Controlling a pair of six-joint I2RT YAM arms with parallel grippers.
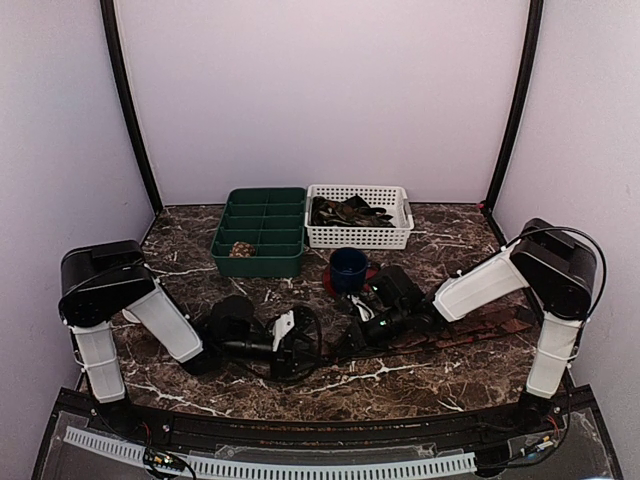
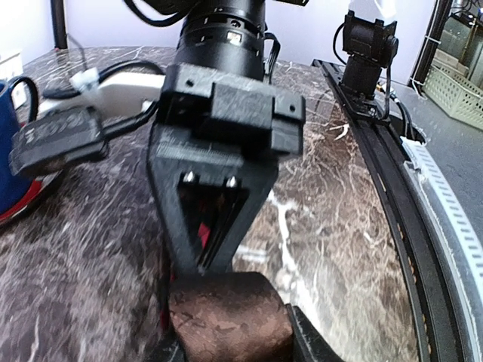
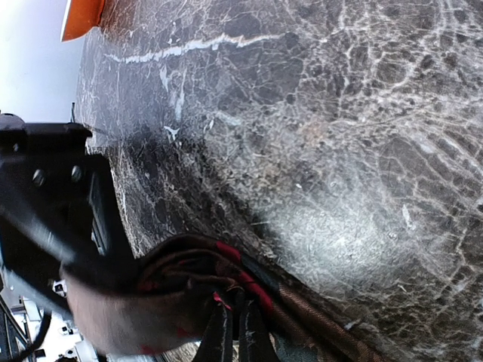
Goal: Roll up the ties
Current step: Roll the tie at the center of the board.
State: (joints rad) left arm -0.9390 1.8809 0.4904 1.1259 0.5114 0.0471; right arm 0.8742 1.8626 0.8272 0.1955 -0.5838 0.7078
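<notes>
A dark brown tie (image 1: pixel 480 330) lies stretched across the marble table to the right. Its near end is wound into a partial coil (image 2: pixel 230 317) with red lining showing (image 3: pixel 249 283). My left gripper (image 1: pixel 292 345) is part open at this coil, which fills the gap between its fingers (image 2: pixel 321 347). My right gripper (image 1: pixel 362 318) meets it from the right, and its black fingers (image 3: pixel 219 335) are shut on the coil's inner layers. The right gripper's tapering frame (image 2: pixel 211 219) shows just above the coil in the left wrist view. Another rolled, speckled tie (image 1: pixel 240 249) sits in the green tray.
A green compartment tray (image 1: pixel 262 262) and a white basket (image 1: pixel 400 235) holding several unrolled ties (image 1: pixel 345 211) stand at the back. A blue mug (image 1: pixel 348 268) on a red coaster is just behind the grippers. Black cables loop near the left gripper.
</notes>
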